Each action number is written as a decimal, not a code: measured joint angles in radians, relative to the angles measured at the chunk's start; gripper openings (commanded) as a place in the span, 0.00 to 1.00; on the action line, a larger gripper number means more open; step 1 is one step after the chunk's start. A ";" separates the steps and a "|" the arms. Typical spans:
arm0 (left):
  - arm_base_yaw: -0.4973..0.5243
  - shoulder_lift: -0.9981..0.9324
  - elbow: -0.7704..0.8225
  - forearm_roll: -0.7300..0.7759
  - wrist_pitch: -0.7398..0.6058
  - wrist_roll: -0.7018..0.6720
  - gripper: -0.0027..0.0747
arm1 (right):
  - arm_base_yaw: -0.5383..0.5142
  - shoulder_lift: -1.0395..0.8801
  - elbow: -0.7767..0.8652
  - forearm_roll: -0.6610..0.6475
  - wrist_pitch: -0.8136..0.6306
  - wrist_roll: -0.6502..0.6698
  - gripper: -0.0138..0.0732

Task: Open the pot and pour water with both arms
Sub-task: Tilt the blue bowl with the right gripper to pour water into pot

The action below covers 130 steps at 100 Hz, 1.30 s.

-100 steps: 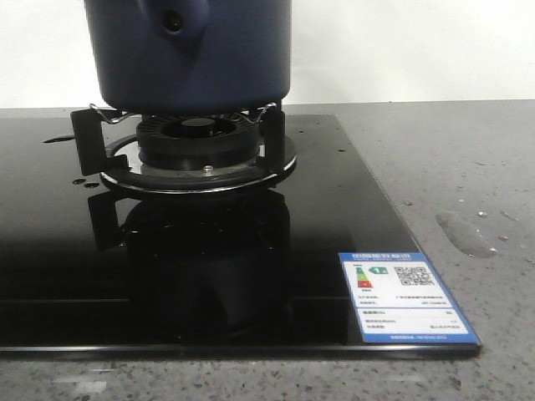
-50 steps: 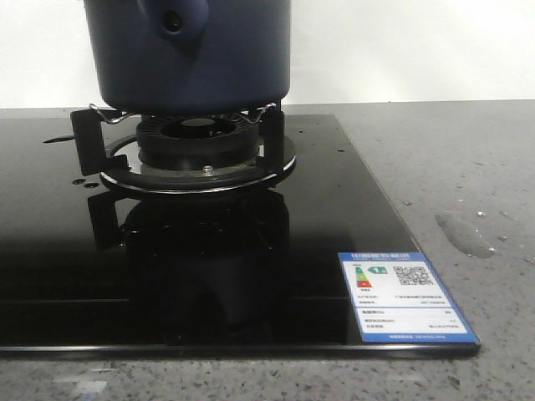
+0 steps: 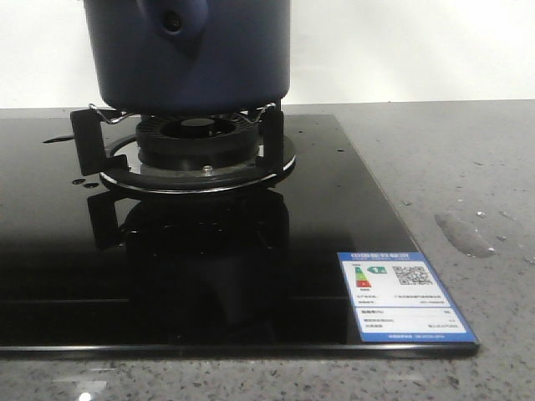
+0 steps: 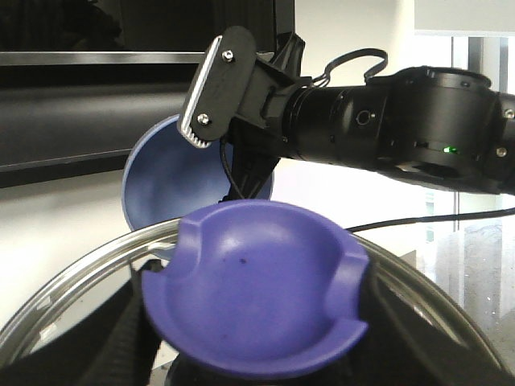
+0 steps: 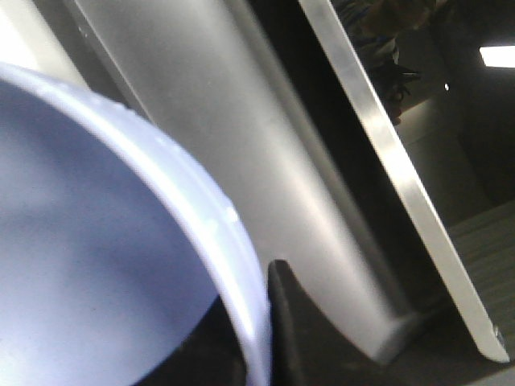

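The dark navy pot (image 3: 188,54) stands on the gas burner (image 3: 198,150), its handle stub (image 3: 174,18) facing me; its top is cut off by the frame. Neither gripper shows in the front view. My left gripper (image 4: 257,342) is shut on the purple-blue knob (image 4: 257,297) of a glass lid with a steel rim (image 4: 72,277), held in the air. My right gripper (image 5: 257,322) is shut on the rim (image 5: 201,209) of a lighter blue bowl. That bowl (image 4: 169,181) also shows in the left wrist view, tilted, its rim pinched by the right fingers (image 4: 211,88).
A black glass cooktop (image 3: 209,276) lies on a grey speckled counter (image 3: 468,167). A blue-and-white energy label (image 3: 405,296) is stuck on its front right corner. A wet patch (image 3: 464,234) is on the counter to the right. A white wall stands behind.
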 measured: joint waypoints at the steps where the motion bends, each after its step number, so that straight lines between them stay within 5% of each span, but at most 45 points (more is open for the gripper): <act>1: 0.000 0.000 0.000 0.000 0.000 0.000 0.35 | 0.000 0.000 0.000 0.000 0.003 0.000 0.11; 74: -0.019 0.000 0.000 0.000 -0.015 0.000 0.35 | 0.049 -0.010 0.167 0.049 0.263 0.228 0.11; 99: -0.035 0.000 0.000 0.000 -0.022 0.000 0.35 | -0.051 -0.098 0.033 0.489 0.392 0.270 0.11; 130: -0.082 0.029 0.000 0.000 -0.026 0.000 0.35 | -0.400 -0.243 -0.031 1.072 0.498 0.200 0.11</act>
